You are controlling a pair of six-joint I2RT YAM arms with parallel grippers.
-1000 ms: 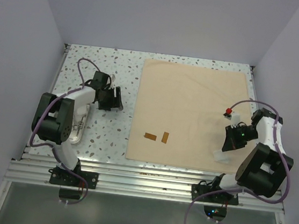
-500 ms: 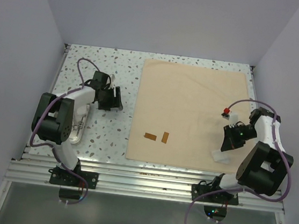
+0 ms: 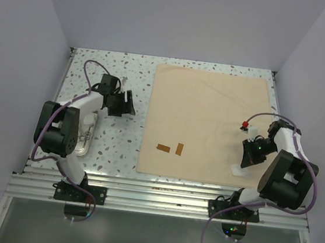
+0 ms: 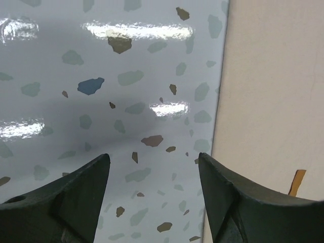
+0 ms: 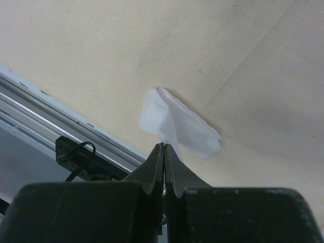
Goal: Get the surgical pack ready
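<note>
The tan cloth (image 3: 206,123) lies flat on the right half of the table. Two brown strips (image 3: 171,149) lie near its front left corner. My right gripper (image 5: 164,146) is shut and empty just above a white gauze pad (image 5: 185,129) that lies on the cloth near its front right edge; the pad also shows in the top view (image 3: 239,169). My left gripper (image 4: 154,162) is open and empty over bare table left of the cloth's edge (image 4: 273,86). The steel tray (image 3: 88,128) with thin instruments lies under the left arm, partly hidden.
The speckled table top (image 3: 98,67) ends in an aluminium rail (image 3: 155,185) at the front. Walls close the table in on the left, back and right. A red-tipped connector (image 3: 245,126) sits on the right wrist cable.
My right gripper has come down slightly toward the gauze pad on the cloth. My left gripper has barely moved.
</note>
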